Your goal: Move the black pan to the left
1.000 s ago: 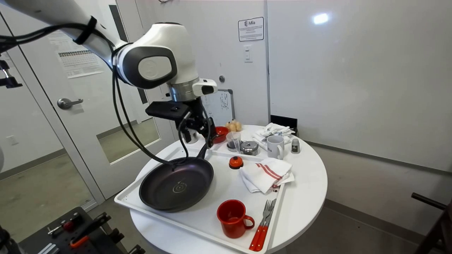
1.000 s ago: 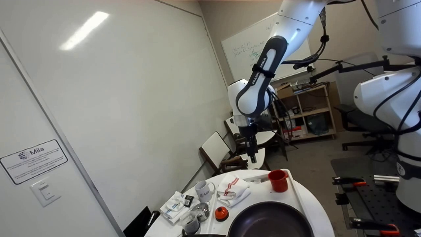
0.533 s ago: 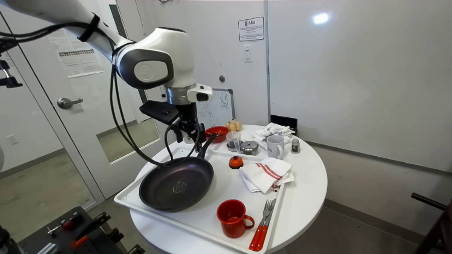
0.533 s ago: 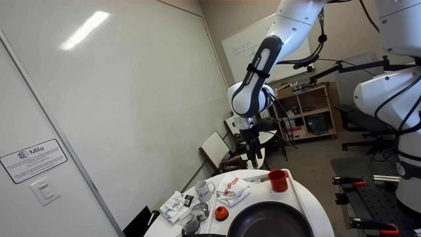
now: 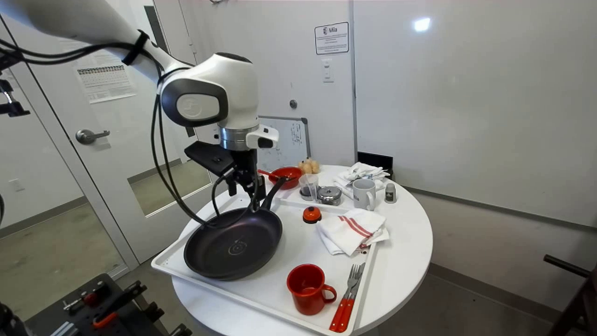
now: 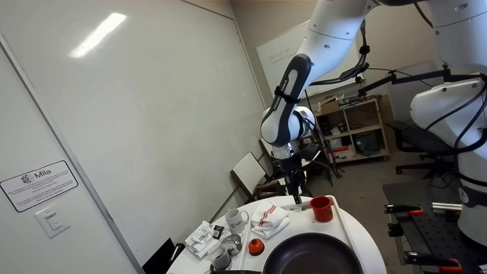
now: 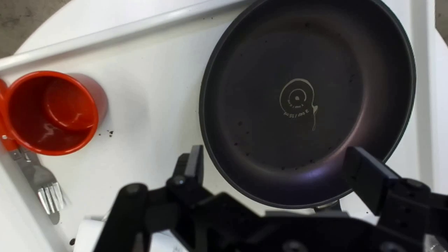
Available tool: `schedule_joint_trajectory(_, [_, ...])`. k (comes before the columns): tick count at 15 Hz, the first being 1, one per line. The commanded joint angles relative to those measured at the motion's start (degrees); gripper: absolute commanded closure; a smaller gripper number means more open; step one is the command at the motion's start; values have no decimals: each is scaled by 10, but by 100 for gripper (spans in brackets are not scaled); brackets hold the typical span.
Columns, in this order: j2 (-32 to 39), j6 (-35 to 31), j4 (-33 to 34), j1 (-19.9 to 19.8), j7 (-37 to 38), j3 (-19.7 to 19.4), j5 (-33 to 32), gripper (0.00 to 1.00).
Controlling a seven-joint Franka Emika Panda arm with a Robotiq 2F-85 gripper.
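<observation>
"Mila" is heading the wall sign [image 5: 331, 38]; "15 ml" is marking the black pan [image 7: 297, 140]; fingers [image 7: 369, 178] are standing wide apart; a white bench [image 5: 406, 233] is bearing the tray [image 5: 298, 247].

White arm [image 5: 98, 27] arched over the bench [image 5: 410, 233], claw [image 7: 276, 155] hanging with its fingers [image 7: 367, 171] wide apart

In an exterior view the arm slopes down past the bench's left edge to a rounded joint [image 5: 198, 105], below which the silver-ringed wrist [image 5: 239, 138] stands nearly upright and the claw points down; in an exterior view the base [image 6: 473, 220] stands well apart from the bench, beyond its right edge, and the black fingertips [image 6: 297, 198] show against the bench's far edge; the wrist view has one finger on either side of a broad gap, tips roughly level
</observation>
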State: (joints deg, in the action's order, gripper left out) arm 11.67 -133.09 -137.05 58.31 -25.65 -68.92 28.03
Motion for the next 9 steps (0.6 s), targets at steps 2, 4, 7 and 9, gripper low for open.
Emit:
schedule_joint_trajectory(2, [162, 43, 91, -142, -94, 147, 134, 0])
schedule_joint_trajectory(4, [221, 41, 143, -201, -116, 205, 170, 0])
schedule_joint_trajectory(7, [308, 30, 234, -274, -125, 270, 192, 0])
schedule_joint_trajectory(9, [360, 26, 302, -317, -121, 300, 191, 0])
